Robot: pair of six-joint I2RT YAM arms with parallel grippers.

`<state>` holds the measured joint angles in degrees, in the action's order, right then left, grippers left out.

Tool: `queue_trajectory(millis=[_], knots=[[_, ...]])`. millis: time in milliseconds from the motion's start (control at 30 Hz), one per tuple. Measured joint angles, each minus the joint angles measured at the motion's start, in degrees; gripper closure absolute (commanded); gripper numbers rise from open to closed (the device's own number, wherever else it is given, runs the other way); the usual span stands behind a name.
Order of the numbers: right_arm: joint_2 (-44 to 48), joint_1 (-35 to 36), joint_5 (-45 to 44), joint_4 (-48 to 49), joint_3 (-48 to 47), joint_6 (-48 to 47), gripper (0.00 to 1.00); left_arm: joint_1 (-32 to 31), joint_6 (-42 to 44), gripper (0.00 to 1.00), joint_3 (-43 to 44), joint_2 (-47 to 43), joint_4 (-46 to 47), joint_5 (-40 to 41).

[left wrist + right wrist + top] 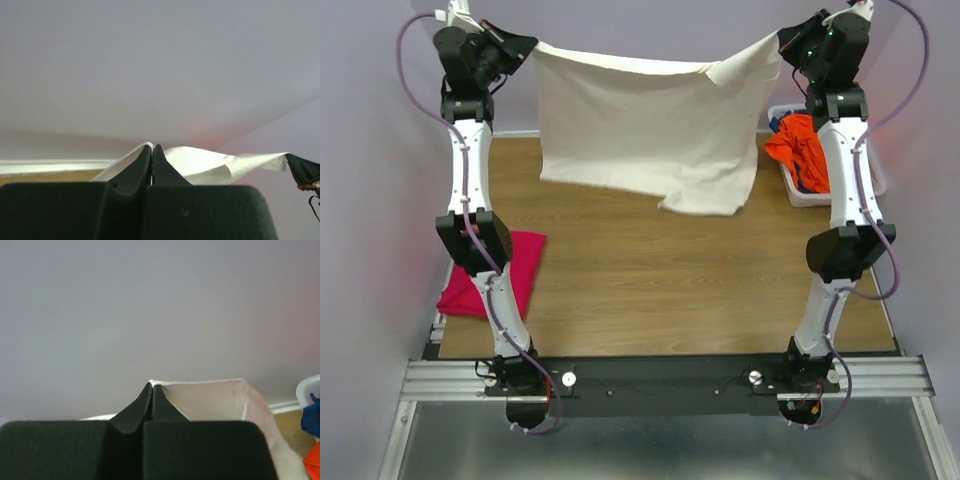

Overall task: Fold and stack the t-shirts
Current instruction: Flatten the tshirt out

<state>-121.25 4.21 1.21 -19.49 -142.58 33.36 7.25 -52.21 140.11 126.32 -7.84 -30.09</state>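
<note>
The cream-white t-shirt is held stretched out above the far edge of the table, pinched at its top corners by the left gripper and right gripper, both clamped tight on the cloth.

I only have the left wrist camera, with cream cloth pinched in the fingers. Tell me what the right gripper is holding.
Observer: The right gripper is shut on the other upper corner of the cream shirt, which hangs spread out like a curtain.
Operator: Give me the pink shirt's position.
Observer: The pink shirt lies on the table's near left side, partly under the left arm.
Operator: Now the orange one.
Observer: The orange shirt is bunched in the white basket at the far right.
</note>
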Motion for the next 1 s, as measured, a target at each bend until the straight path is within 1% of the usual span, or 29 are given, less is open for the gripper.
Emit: queue_trajectory(millis=[67,200,267,333,433,467,500,533,600,700,733,833,900,1000], knots=[[4.9,-0.8,-0.1,2.7,4.9,0.0,0.99,1.8,-0.8,1.00,-1.8,-2.6,2.4,-1.3],[13.5,-0.8,0.0,8.4,10.4,-0.2,1.00,5.6,-1.3,1.00,-5.2,-7.9,6.4,-3.2],[18.6,-0.3,0.0,11.0,15.0,-0.3,1.00,6.6,-1.2,1.00,-8.9,-10.7,8.2,-3.7],[23.2,-0.2,0.0,13.1,20.4,-0.4,1.00,6.9,-0.9,1.00,-16.1,-14.8,10.1,-3.9],[29.2,-0.2,0.1,16.4,31.1,-0.4,1.00,6.5,-0.1,1.00,-30.5,-20.9,13.4,-4.2],[31.1,-0.2,0.2,17.6,36.5,-0.4,1.00,6.4,0.3,1.00,-33.1,-21.9,14.3,-4.2],[32.6,-0.2,0.2,18.0,41.2,-0.3,1.00,6.1,0.5,1.00,-39.0,-23.6,14.8,-4.2],[33.5,-0.2,0.2,18.2,43.5,-0.2,1.00,6.1,0.7,1.00,-41.8,-24.4,15.7,-4.0],[36.5,-0.2,0.5,19.3,54.2,0.4,1.00,6.1,1.2,1.00,-52.8,-27.3,17.1,-3.8],[42.0,-0.2,0.7,17.6,71.5,2.1,1.00,6.2,1.7,1.00,-65.9,-30.6,17.8,-2.3],[43.9,-0.2,0.7,16.9,76.1,2.6,0.99,6.2,1.9,1.00,-71.4,-32.2,17.9,-1.7],[51.7,-0.2,0.9,14.8,88.2,5.2,0.99,6.1,2.0,1.00,-82.4,-37.3,17.7,0.6],[58.1,-0.2,1.1,12.8,93.8,6.9,1.00,6.2,2.1,1.00,-89.1,-42.4,16.7,3.1],[67.5,-0.2,1.7,10.8,100.6,9.2,1.00,6.2,2.2,1.00,-96.1,-48.8,17.2,6.8]])
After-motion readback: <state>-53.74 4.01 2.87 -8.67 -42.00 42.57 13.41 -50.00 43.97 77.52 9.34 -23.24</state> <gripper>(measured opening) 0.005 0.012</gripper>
